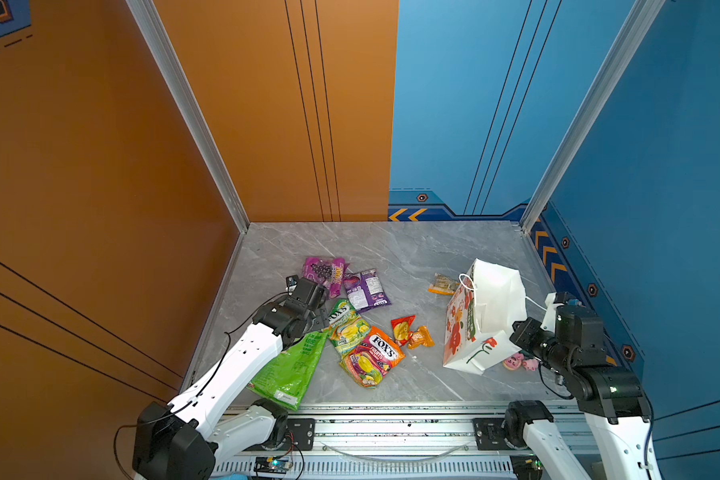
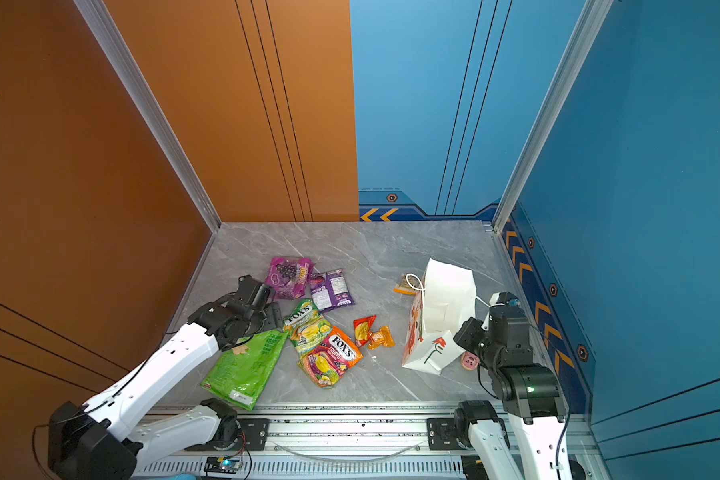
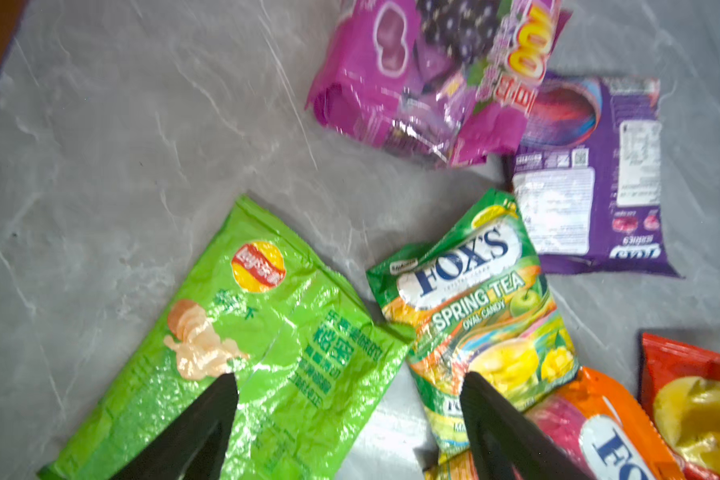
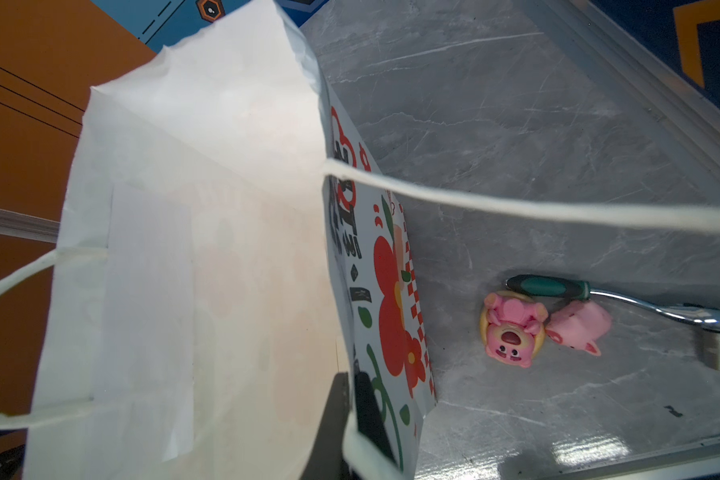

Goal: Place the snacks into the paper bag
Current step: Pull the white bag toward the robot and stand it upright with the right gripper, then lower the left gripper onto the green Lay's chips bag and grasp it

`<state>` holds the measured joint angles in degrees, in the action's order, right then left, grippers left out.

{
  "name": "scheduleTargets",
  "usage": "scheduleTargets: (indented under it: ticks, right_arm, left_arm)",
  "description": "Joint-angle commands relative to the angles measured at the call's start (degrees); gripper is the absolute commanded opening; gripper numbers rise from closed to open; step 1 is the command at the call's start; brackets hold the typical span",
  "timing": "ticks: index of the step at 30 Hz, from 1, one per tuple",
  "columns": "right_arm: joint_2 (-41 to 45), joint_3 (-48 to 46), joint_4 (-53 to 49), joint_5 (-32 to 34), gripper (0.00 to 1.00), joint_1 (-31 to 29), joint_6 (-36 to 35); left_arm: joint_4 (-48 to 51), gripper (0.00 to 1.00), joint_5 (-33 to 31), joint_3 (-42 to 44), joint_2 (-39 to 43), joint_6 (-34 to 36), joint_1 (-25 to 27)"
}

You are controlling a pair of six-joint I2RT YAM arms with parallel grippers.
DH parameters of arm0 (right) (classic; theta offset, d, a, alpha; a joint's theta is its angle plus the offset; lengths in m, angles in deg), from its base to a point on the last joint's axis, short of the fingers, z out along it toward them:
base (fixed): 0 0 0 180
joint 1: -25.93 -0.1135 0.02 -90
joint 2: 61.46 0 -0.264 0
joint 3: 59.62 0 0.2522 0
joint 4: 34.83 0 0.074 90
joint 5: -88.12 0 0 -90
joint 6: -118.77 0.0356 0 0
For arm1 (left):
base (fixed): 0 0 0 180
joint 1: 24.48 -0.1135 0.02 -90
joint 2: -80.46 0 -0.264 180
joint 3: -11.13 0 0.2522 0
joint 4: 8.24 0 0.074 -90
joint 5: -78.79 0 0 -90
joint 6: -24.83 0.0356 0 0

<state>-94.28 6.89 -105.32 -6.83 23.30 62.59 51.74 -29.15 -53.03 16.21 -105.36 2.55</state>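
Grey marbled tabletop [image 1: 395, 245]: snacks [image 1: 352, 328] scattered left of centre; paper bag [image 1: 487, 316] at right, two pink toys [image 4: 512, 332] and a ratchet [image 4: 641, 305] beside it.

White arms [image 1: 242, 361], black joints [image 1: 281, 320], thin black cables [image 1: 221, 365].

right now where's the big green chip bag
In both top views the green chip bag lies flat at the near left of the table, partly under the left arm, its far corner beside the green FOX'S bag.
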Motion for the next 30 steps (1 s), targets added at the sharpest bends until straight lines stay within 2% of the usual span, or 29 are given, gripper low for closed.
scheduleTargets:
  ticks: [1,6,11,15,23,27,30]
  right_arm:
    - [0.3,-2.0,2.1,1.7,0.0,0.0,-1.5]
    - [0.8,-3.1,3.2,1.9,0.0,-0.5,-1.8]
    - [1.7,-3.3,3.2,2.9,0.0,-1.4,-2.3]
    - [1.8,-3.7,3.7,3.1,0.0,-1.8,-2.3]
    - [2.3,-3.9,4.0,3.6,0.0,-2.1,-2.4]
    - [2.4,-3.9,4.0,3.7,0.0,-2.1,-2.4]
    - [2.4,-3.9,4.0,3.6,0.0,-2.2,-2.5]
  left_arm:
    - [9.1,0.83,0.1,-1.6,-3.4,-2.1,3.8]
    - [11.6,0.8,0.9,-4.0,-11.8,0.1,7.1]
    - [18.0,0.78,-2.9,-8.2,-20.7,2.4,10.1]
    - [18.1,0.78,-1.1,-10.8,-25.6,5.0,10.3]
    - [17.9,0.79,-2.6,-14.4,-32.2,10.3,10.2]
    - [17.9,0.72,-4.3,-15.9,-37.9,10.6,9.1]
    - [17.8,0.61,-5.7,-15.8,-41.1,9.6,9.0]
